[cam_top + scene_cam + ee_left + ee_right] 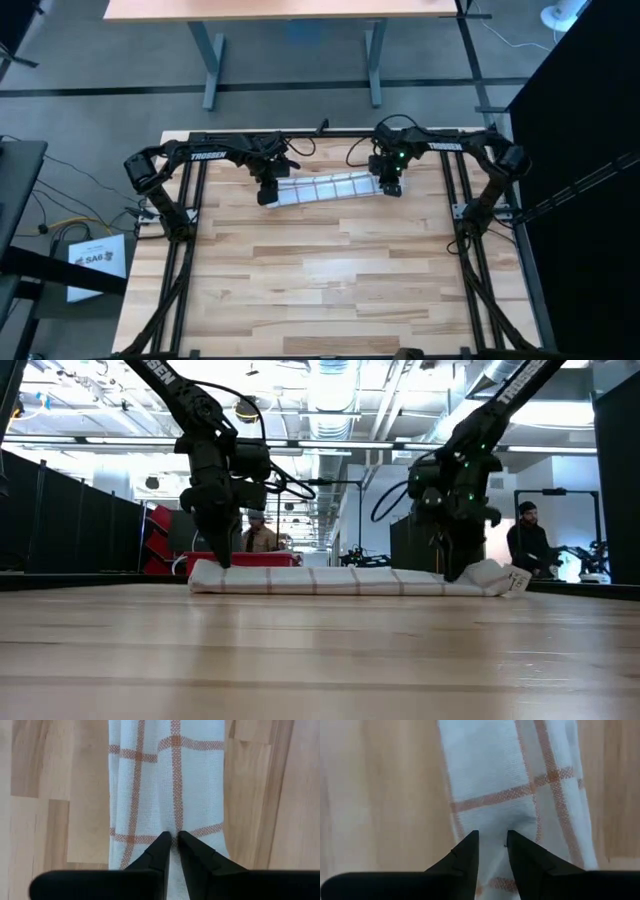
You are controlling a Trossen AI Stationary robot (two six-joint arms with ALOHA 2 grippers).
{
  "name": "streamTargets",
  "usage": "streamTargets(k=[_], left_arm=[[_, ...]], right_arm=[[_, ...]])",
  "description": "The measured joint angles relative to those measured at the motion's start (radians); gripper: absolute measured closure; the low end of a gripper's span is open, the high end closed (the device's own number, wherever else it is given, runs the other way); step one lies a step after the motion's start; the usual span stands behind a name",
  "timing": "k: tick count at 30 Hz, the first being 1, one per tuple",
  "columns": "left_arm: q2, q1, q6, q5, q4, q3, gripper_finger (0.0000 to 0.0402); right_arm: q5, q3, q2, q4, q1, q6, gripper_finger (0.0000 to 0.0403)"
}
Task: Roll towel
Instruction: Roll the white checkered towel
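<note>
1. Nearest the low camera lies bare table (320,650), pale wood planks; beyond it the towel (345,581) stretches as a long, low roll between the two claws.
2. The left gripper (267,192) sits on the roll's left end. In its wrist view the left gripper (173,842) has its tips nearly pressed together, pinching a small fold of the towel (170,780).
3. The towel (325,187) is a narrow strip at the far side of the table (320,290), running from one claw across to the other, already rolled or folded slim.
4. The right gripper (388,183) is on the roll's right end. In its wrist view the right gripper (492,847) has its tips slightly spread, with the towel (520,780) between and beneath them; a firm pinch cannot be told.
5. Just past the right claw, a small white tag (518,579) sticks out of the towel's end; any print on it is too small to read.
6. Step in hand, as I judge it: the last turns of rolling. The next move calls for both claws to turn the roll evenly, so neither end runs ahead.
7. Readable writing: "TROSSEN" on the left arm (208,154).
</note>
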Motion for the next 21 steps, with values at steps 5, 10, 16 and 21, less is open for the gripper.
streamTargets(k=[5,10,16,21], left_arm=[[-0.001,-0.001,-0.013,0.0,-0.023,0.0,0.0373],[-0.002,-0.003,-0.06,0.029,-0.049,0.001,0.0349],[-0.002,-0.004,-0.088,0.031,-0.014,0.001,0.0282],[0.031,-0.009,-0.058,0.008,-0.021,-0.002,0.0242]], right_arm=[[-0.008,0.002,0.039,0.007,-0.041,0.023,0.0325],[-0.014,0.003,0.041,-0.002,-0.041,0.025,0.0326],[-0.014,0.002,0.041,-0.003,-0.041,0.025,0.0326],[-0.014,0.002,0.041,-0.004,-0.041,0.025,0.0326]])
